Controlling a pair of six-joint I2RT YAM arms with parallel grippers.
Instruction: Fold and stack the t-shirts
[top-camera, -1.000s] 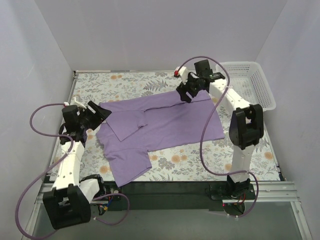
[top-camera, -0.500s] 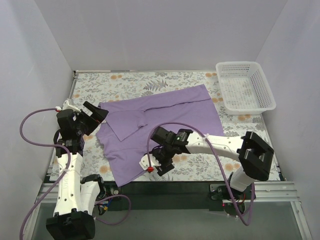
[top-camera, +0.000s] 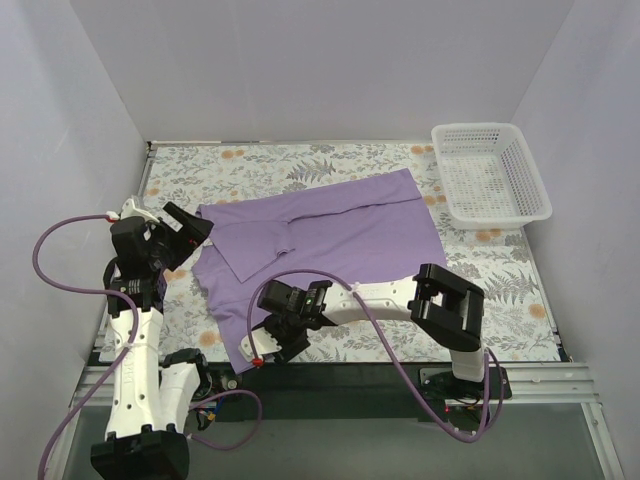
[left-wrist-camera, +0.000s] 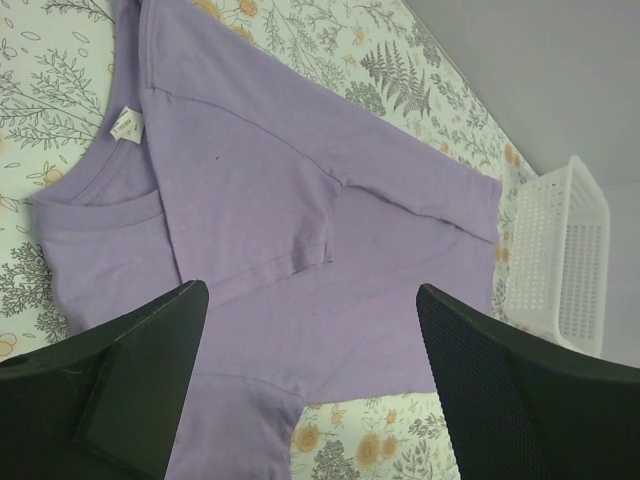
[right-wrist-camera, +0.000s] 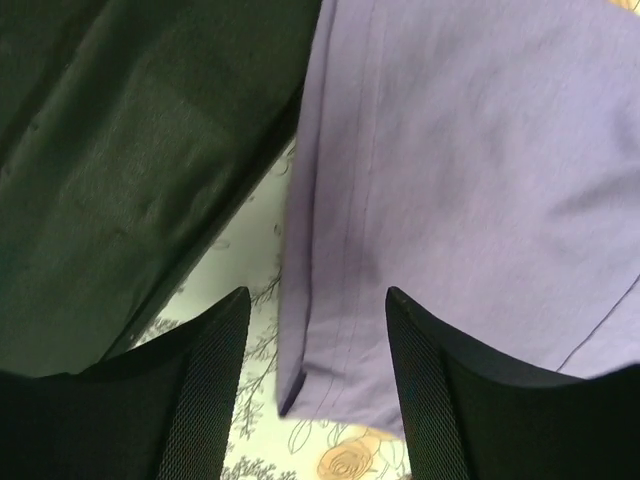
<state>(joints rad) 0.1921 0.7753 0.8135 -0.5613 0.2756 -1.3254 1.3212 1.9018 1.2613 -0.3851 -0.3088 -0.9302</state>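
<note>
t-shirt (top-camera: 330, 245), plain lavender, was laid flat on a flowered tablecloth (top-camera: 300, 165), with one sleeve folded in over its body and a small white neck label (left-wrist-camera: 125, 127) turned up at the collar. a white lattice basket (top-camera: 490, 175) was seen just off the shirt's far right corner, apart from the cloth.

the left gripper (top-camera: 190, 228) was held raised beside the shirt's left edge, at the collar end. its jaws were spread wide, nothing was held between them, and the shirt was framed between its fingers in the wrist view (left-wrist-camera: 310, 290).

the right gripper (top-camera: 265, 345) was reached low across to the shirt's near left corner. its jaws were also parted, and the stitched hem (right-wrist-camera: 320, 250) of that corner was seen running between the two fingers (right-wrist-camera: 210, 380). whether the fingers touched the fabric could not be told. a dark strip (right-wrist-camera: 120, 150) of the table's front edge was seen just beyond the hem.
</note>
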